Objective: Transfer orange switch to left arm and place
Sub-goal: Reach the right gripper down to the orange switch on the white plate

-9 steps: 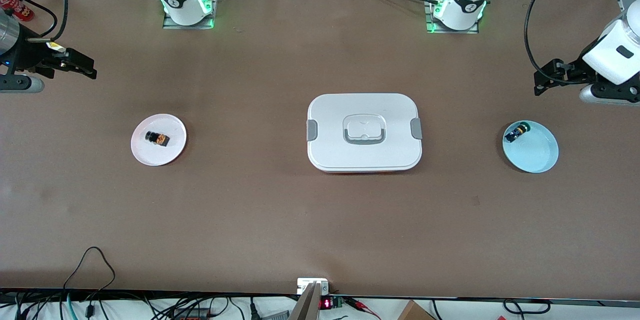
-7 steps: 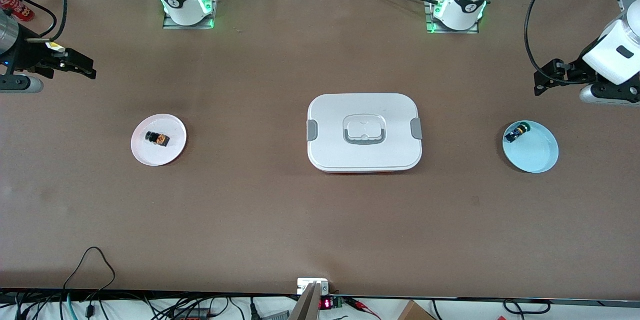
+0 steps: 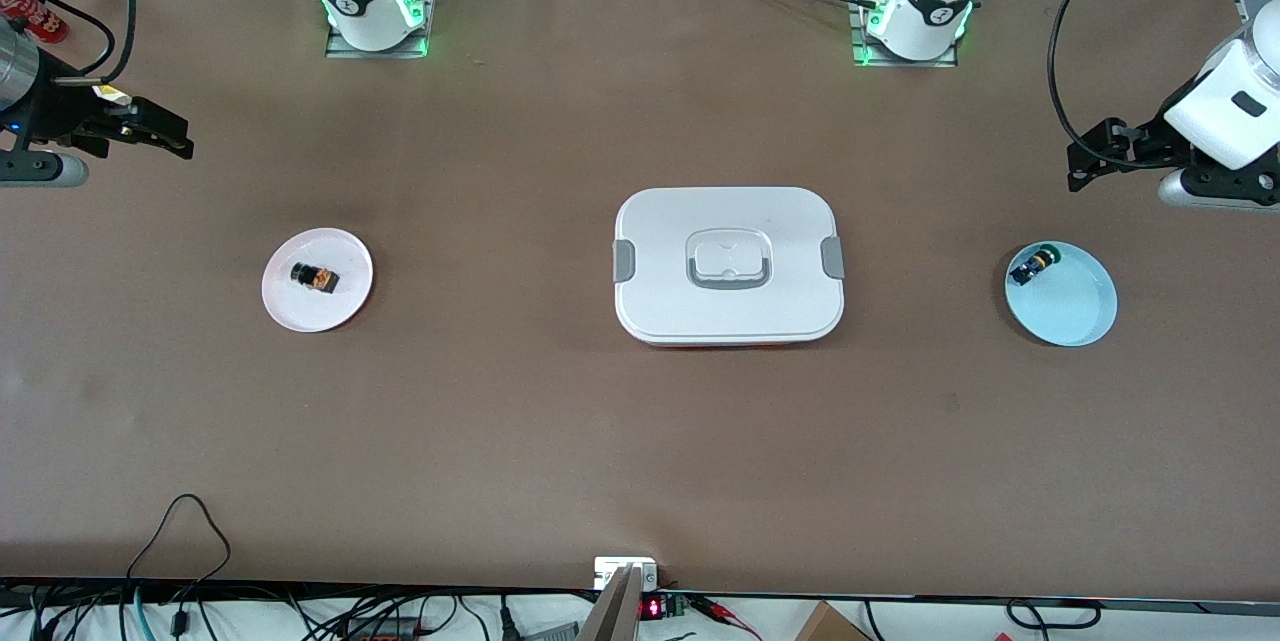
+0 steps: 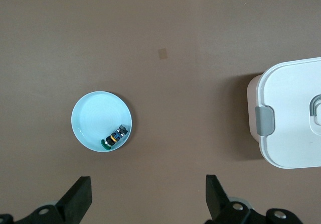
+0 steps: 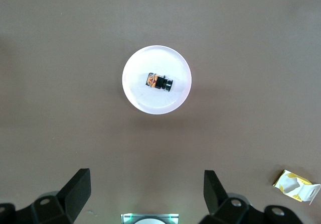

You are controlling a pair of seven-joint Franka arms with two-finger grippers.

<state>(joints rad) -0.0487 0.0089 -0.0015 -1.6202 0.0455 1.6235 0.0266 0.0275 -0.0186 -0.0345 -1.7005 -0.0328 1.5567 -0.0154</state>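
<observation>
From the front, nothing of the job is done yet: the small orange switch with a black round end (image 3: 314,277) lies on the round pink plate (image 3: 345,306) toward the right arm's end of the brown bench (image 3: 500,421). The big flat white box with grey clips (image 3: 728,264) sits in the middle, and the round light blue plate (image 3: 1075,311) with a little blue-black switch (image 3: 1032,266) lies toward the left arm's end. The right gripper (image 3: 165,136) and the left gripper (image 3: 1085,166) both hang high at the bench ends, well apart from the plates. In the left wrist view, the left gripper's fingers (image 4: 80,196) are spread wide and hold nothing. In the right wrist view, the right gripper's fingers (image 5: 80,186) are wide and empty too, with the orange switch well below them. Picking up, handing over and going around the box are all left.
</observation>
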